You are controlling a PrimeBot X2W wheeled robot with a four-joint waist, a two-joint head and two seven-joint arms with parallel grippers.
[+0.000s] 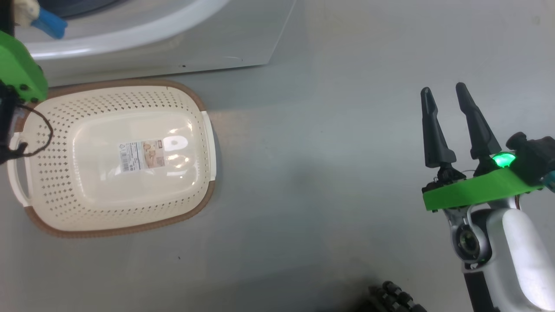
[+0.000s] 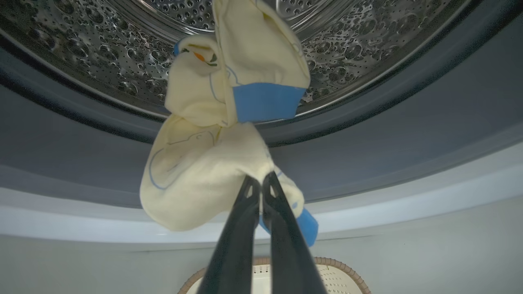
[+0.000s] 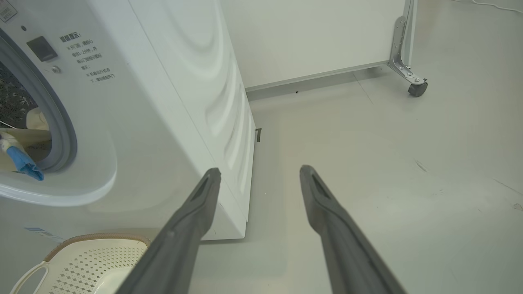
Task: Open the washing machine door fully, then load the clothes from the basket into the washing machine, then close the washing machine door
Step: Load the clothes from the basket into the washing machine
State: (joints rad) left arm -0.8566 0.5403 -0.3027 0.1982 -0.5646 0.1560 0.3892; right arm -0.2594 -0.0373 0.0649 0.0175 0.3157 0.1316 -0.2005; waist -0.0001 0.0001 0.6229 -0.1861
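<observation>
The left gripper (image 2: pixel 257 182) is seen shut on a fold of the soft cream-yellow clothes with blue patches and trim (image 2: pixel 196 175), the two dark fingers pressed together with cloth pinched at their tips. The bundle is held at the mouth of the big white front-loading washing machine (image 3: pixel 163 106). Its upper part is carried before the perforated steel drum (image 2: pixel 122 49), while its lower blue-trimmed end hangs back past the grey rubber gasket (image 2: pixel 81 139).

The long axis of the bundle is judged to run along the line of the fingers. One end is pointed into the drum and the other back toward the small cream perforated plastic basket with a brown rim (image 1: pixel 190 93), on whose base only a label sticker is seen.

If the cloth were let go here, the trailing end could be left draped over the gasket or dropped outside the opening, and could later be trapped by the door. As only a thin fold is gripped, the bundle could also slip out early.

The right gripper (image 1: pixel 443 89) is held wide apart and unladen over the grey floor (image 1: pixel 325 173), well apart from the basket.
</observation>
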